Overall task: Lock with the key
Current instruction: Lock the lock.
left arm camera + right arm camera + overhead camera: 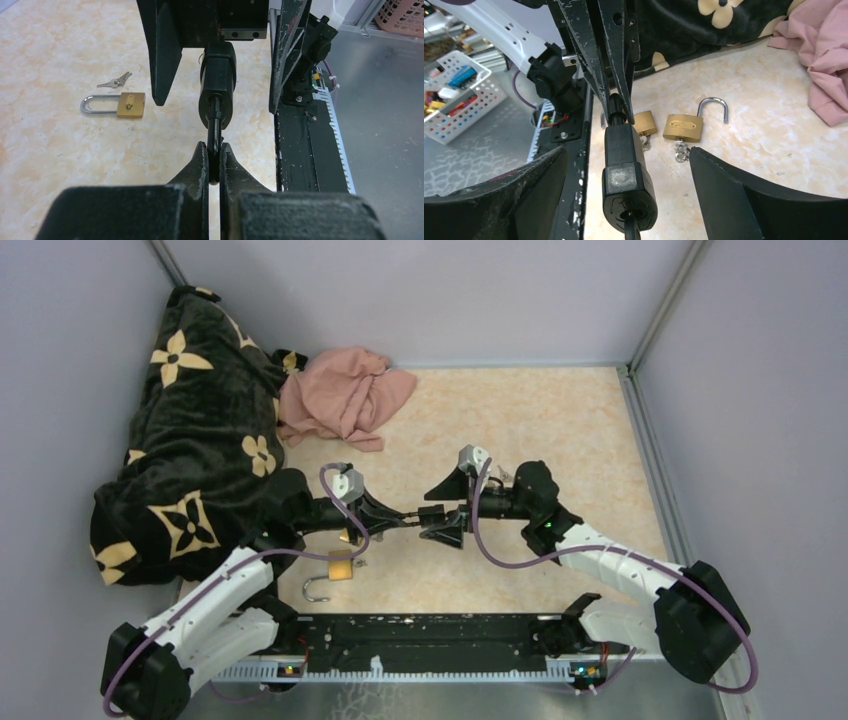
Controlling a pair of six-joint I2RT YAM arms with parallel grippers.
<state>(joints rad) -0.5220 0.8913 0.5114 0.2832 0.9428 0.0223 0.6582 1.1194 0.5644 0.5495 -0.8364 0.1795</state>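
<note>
A black padlock (428, 516) hangs in the air between my two grippers. My left gripper (397, 521) is shut on its thin black shackle (214, 150), seen edge-on in the left wrist view, with the lock body (216, 90) just beyond the tips. My right gripper (441, 513) is open wide, its jaws standing on either side of the lock body (625, 165) without touching it. A black key (630, 231) sticks out of the keyhole on the end facing the right wrist camera, and nothing grips it.
A brass padlock (341, 565) with an open shackle lies on the table below the left arm, with small keys (115, 81) beside it. A second brass padlock (644, 123) lies near it. A black flowered blanket (190, 430) and pink cloth (345, 395) are at back left.
</note>
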